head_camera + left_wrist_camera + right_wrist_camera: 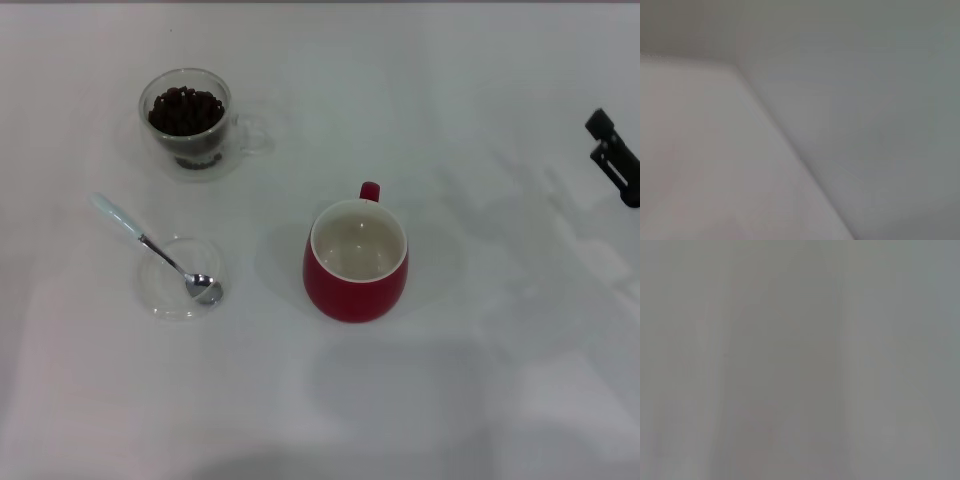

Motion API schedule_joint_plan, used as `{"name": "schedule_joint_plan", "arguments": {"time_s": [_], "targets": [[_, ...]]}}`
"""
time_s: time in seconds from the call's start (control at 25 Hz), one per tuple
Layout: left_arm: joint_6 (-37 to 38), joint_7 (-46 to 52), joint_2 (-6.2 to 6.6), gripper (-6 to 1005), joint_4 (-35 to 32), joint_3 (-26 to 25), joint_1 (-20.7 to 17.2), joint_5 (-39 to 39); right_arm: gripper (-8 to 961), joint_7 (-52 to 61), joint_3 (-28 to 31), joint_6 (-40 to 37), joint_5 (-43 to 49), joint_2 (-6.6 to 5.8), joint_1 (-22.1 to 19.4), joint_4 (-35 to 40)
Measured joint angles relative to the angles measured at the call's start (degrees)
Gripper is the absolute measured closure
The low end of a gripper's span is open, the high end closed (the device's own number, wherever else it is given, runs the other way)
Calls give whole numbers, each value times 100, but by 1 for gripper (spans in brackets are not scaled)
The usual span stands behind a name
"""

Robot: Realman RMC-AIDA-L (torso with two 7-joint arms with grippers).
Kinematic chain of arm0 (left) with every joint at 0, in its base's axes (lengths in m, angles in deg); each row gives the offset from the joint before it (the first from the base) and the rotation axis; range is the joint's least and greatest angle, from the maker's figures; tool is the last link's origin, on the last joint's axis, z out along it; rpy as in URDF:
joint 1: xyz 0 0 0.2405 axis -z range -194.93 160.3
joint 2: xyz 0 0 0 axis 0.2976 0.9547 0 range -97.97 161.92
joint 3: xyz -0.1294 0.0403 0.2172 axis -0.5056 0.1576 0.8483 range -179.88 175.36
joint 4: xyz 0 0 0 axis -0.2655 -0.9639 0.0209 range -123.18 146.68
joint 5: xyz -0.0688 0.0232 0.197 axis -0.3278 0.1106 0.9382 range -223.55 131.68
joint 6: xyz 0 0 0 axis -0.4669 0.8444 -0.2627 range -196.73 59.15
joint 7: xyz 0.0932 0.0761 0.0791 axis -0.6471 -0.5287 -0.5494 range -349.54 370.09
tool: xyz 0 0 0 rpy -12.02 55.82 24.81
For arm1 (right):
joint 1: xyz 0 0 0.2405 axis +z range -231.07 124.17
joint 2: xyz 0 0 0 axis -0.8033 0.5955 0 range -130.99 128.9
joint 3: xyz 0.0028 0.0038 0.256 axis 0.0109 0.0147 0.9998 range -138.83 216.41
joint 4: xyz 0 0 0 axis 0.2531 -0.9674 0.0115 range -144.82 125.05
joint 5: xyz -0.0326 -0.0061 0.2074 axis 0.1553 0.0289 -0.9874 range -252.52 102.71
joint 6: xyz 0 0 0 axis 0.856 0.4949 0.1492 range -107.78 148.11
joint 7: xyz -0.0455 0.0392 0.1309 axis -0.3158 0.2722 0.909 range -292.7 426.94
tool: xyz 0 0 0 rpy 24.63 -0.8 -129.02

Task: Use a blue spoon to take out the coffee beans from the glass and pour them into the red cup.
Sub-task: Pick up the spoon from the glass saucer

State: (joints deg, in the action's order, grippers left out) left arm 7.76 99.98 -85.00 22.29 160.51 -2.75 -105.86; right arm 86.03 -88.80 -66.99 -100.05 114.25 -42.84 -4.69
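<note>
Right gripper (617, 157) sitting at table's right edge, can't tell if apart. Blue spoon (160, 252) resting in clear dish (165, 300); thin handle could be slipping when grabbed.

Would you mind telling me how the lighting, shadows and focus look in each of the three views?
Head view: even, bright light on the white table, soft faint shadows beside the red cup and glass, a small glint on the blue spoon; right gripper at the right edge. Left wrist view: only blurred grey planes. Right wrist view: featureless grey.
</note>
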Motion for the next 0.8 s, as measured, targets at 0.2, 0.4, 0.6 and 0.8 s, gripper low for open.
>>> {"name": "schedule_joint_plan", "arguments": {"time_s": [0.2,0.4,0.6,0.8], "targets": [[-3,825,250,122,50,3,348,972,199,-156,13,26,-2,4,125,26],[-58,1239,460,148,60,17,904,2026,199,-186,21,45,7,12,139,126],[-272,1379,471,175,93,21,1264,2540,198,-189,25,46,-2,10,124,126],[-366,1434,466,354,97,19,1471,3038,198,-191,29,72,-6,9,130,105]]}}
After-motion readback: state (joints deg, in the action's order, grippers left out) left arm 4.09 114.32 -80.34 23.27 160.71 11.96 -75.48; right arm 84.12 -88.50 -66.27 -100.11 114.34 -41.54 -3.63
